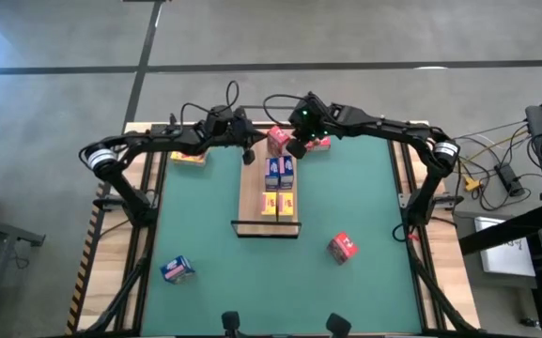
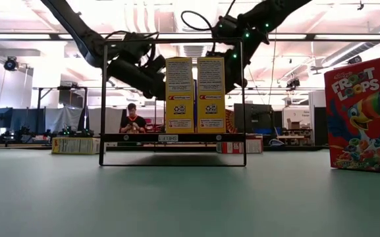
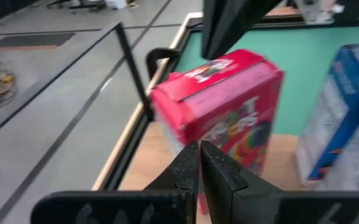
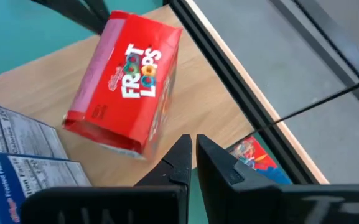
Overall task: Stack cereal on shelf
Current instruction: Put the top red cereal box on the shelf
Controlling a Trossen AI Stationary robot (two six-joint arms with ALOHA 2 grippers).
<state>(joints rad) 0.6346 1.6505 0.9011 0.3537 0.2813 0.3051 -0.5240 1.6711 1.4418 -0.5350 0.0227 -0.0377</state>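
Note:
The shelf, a light-wood board with a black wire frame, lies mid-table. Two yellow cereal boxes and blue ones stand on it. A red cereal box sits at its far end, leaning to one side. My left gripper is shut, its tips right in front of this box's upper part. My right gripper is shut too, and reaches the box from the other side, its tips beside the box. My left gripper points its shut fingertips at the red box's printed face, near the top; I cannot tell whether they touch it. My right gripper's shut fingers slant down beside the box; whether they touch does not show.
Loose boxes lie on the green mat: a red one just right of the shelf's far end, a yellow one far left, a blue one near left, a red one near right. A person sits beyond the table.

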